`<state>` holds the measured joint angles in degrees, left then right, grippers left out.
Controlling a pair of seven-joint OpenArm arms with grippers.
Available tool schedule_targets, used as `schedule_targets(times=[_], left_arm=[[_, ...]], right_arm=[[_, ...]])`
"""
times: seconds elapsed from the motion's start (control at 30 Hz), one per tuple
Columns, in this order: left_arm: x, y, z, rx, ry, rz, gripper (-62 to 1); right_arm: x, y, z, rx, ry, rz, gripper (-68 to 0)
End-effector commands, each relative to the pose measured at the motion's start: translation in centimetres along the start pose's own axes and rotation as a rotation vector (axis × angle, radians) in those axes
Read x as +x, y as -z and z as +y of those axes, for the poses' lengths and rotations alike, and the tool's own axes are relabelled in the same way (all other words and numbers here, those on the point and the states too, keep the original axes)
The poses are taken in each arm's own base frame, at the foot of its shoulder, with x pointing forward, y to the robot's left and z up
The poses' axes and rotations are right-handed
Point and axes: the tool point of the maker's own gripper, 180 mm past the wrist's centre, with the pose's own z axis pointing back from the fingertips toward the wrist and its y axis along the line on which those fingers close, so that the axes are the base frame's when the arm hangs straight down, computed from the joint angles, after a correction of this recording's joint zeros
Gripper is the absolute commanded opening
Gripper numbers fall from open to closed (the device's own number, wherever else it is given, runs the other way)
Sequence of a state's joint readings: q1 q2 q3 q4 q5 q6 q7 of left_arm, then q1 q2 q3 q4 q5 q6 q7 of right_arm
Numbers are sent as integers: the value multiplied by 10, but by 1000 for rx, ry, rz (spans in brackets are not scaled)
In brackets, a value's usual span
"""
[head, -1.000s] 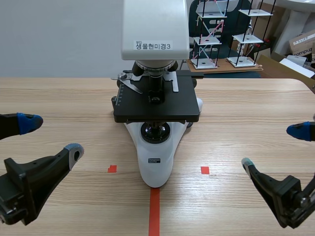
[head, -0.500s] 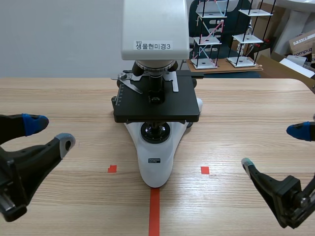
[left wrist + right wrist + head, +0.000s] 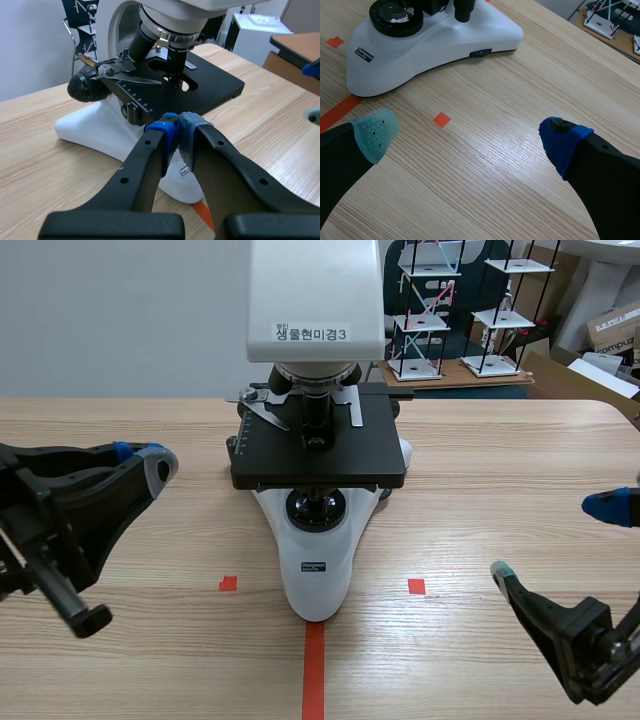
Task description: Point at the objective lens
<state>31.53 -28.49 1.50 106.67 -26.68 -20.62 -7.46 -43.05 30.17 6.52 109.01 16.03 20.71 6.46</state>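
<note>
At the middle of the tabletop [image 3: 500, 455] stands a white microscope [image 3: 315, 550]. Its objective lens [image 3: 318, 408] hangs from the turret straight above the hole in the black stage [image 3: 320, 462]. The left arm comes in from its own side and holds the left gripper [image 3: 145, 456] above the tabletop, beside the microscope. The fingers are pressed together, blue pad against grey pad, with nothing between them. The joined tips aim toward the near edge of the stage, close to it but apart from it. In the left wrist view the objective lens sits ahead of the tips and higher, over the stage. The right gripper [image 3: 555, 538] sits low at the right side with its fingers spread wide, well apart from the microscope's base.
</note>
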Motion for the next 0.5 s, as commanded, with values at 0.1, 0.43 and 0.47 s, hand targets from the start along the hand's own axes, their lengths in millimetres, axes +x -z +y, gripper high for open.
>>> schedule_targets(times=[0.1, 0.43, 0.47], left_arm=[[0, 14, 7, 15, -23, -33, -594], [-3, 40, -1, -34, -39, -40, -594], [-4, 42, -2, -38, -36, -37, -594]], right_arm=[[12, 0, -3, -4, -9, -39, -56], [12, 0, -3, -4, -8, -39, -56], [12, 0, -3, -4, -8, -39, -56]])
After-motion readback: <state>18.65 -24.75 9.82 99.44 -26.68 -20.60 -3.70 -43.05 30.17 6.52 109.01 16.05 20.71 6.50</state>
